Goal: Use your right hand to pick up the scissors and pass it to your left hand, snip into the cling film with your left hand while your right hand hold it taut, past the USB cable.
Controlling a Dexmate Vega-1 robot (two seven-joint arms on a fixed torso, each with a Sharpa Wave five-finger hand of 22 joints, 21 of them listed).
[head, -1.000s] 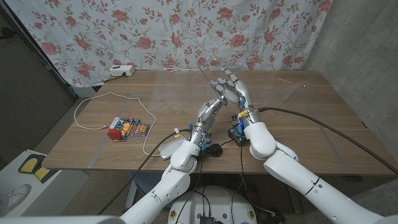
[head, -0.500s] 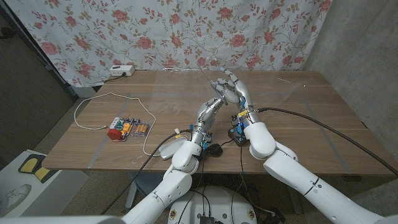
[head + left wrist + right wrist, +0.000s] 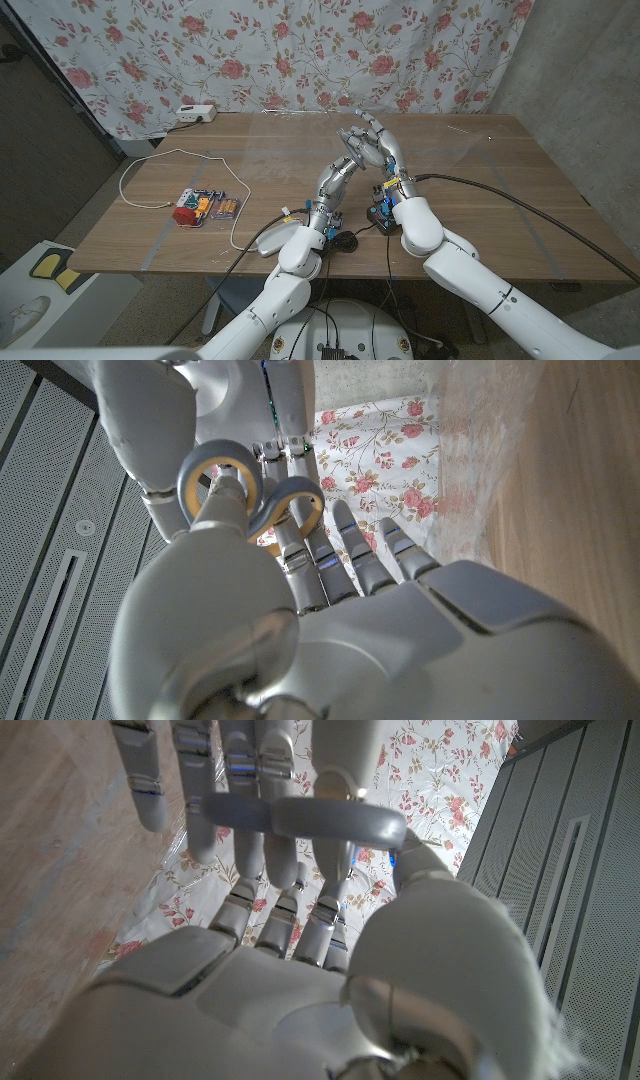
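Scissors handles unmarked, no legible writing

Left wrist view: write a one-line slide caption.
Both robot hands meet on the scissors: left robot hand below, right robot hand at the ring handles.

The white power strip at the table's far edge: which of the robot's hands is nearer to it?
Left. The left hand is raised on the side toward the power strip; the right hand, pressed against it, lies just beyond.

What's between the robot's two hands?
The scissors: their grey handle rings sit between the left hand and right hand, shown in both wrist views.
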